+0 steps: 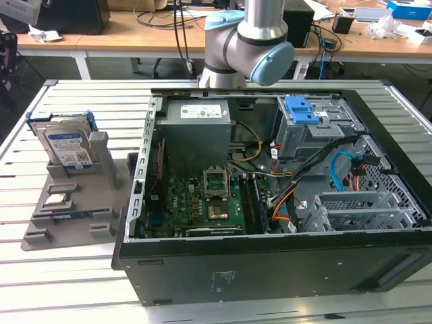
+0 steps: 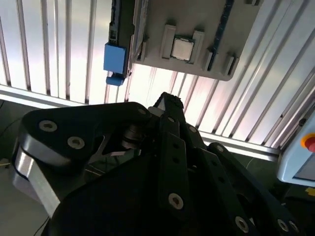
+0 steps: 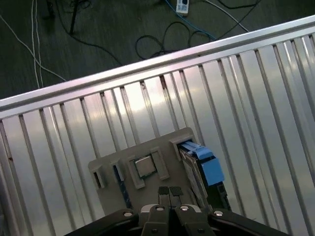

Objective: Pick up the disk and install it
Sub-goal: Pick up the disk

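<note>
Disk (image 1: 67, 147): upright in grey fixture (image 1: 40, 236), beside open PC case (image 1: 270, 270).
Gripper (image 3: 170, 191): fingertips apparently together, empty, over fixture.

You are looking at one disk (image 1: 66, 145), and it is sitting on one grey fixture tray (image 1: 71, 226). That tray is also carrying one processor chip (image 2: 183, 47). One open computer case (image 1: 270, 270) is lying on one slatted metal table (image 1: 67, 290). Inside it you are seeing one grey power supply box (image 1: 196, 128), one blue latch (image 1: 302, 109), one green motherboard (image 1: 196, 202) and one perforated metal drive cage (image 1: 358, 209). One arm (image 1: 250, 40) is showing behind the case, carrying one gripper (image 3: 170, 191) with two fingers.
</note>
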Motion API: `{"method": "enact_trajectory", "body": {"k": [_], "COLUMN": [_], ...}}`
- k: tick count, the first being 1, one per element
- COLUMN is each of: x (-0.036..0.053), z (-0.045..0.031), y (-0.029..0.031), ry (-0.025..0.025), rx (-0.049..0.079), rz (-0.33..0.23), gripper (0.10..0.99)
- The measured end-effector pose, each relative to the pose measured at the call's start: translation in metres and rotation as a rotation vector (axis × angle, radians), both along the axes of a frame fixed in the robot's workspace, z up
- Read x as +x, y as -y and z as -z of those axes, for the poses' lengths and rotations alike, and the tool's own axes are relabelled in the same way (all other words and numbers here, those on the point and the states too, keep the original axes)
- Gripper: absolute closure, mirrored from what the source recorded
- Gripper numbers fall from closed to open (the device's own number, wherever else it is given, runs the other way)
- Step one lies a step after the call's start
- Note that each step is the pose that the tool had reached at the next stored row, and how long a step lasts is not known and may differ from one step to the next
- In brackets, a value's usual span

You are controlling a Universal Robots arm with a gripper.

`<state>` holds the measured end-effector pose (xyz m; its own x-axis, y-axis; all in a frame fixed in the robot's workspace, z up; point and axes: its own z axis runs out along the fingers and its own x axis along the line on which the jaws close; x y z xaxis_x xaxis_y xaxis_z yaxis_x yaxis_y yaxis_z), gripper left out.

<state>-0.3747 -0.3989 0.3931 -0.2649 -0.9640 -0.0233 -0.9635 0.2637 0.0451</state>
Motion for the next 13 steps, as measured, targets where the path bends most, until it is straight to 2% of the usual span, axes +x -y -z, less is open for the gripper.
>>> {"method": "enact_trajectory", "body": {"k": [13], "x": [0.0000], "z": [0.0000], "y": [0.0000], "ry": [0.0000], "rx": [0.000], "rz": [-0.130], "gripper": [0.980]}}
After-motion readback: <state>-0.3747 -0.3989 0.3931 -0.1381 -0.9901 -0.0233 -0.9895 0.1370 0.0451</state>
